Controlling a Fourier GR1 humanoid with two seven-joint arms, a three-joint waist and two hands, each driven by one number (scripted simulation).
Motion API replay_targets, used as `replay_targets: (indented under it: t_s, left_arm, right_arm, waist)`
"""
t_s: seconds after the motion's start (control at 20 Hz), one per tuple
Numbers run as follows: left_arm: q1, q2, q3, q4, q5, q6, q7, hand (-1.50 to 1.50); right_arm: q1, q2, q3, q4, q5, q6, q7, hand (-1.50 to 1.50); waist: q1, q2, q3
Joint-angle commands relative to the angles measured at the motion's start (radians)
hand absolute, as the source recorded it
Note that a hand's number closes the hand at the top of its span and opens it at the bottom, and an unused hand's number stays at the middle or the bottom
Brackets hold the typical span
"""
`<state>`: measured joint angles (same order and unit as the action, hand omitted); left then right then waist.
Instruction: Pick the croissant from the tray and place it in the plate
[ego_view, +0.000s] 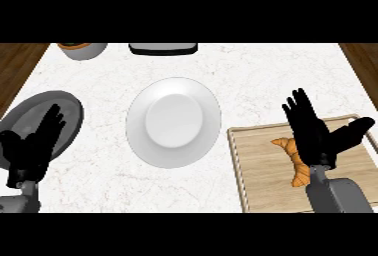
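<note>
A golden-brown croissant (297, 170) lies on the wooden tray (258, 165) at the lower right. My right hand (314, 135) hovers over it with fingers straight and thumb spread to the right, open, covering the croissant's middle and right side. The white plate (173, 121) sits in the centre of the marble counter, left of the tray, with nothing on it. My left hand (33, 145) rests open at the left edge, fingers up.
A dark grey plate or pan (70, 107) lies under my left hand at the far left. A grey bowl (83, 50) and a dark appliance (164, 48) stand at the back edge. Wooden floor shows beyond both counter sides.
</note>
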<state>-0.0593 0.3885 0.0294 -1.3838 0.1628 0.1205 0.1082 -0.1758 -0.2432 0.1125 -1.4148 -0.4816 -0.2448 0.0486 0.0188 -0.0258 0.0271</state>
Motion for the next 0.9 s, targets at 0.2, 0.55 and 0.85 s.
replay_targets:
  t_s: [0.2,0.55,0.85]
  left_arm:
    - [-0.186,0.012,-0.048,-0.136,-0.024,-0.044,-0.062,0.0]
    - [-0.229,0.011,-0.042,-0.174,0.018,-0.08,-0.021,0.0]
    - [-0.188,-0.007,-0.049,-0.218,-0.019,-0.075,-0.032,0.0]
  right_arm:
    - [-0.178,-0.021,0.314,-0.126,0.146,0.329,-0.098,1.5]
    - [-0.026,-0.079,0.518,-0.065,0.683,0.0,-0.203,-1.5]
    - [0.089,-0.039,0.358,0.046,0.494,0.047,-0.581,-1.5]
  waist:
    - [0.02,0.012,-0.027]
    - [-0.026,0.022,-0.026]
    - [-0.017,0.026,-0.026]
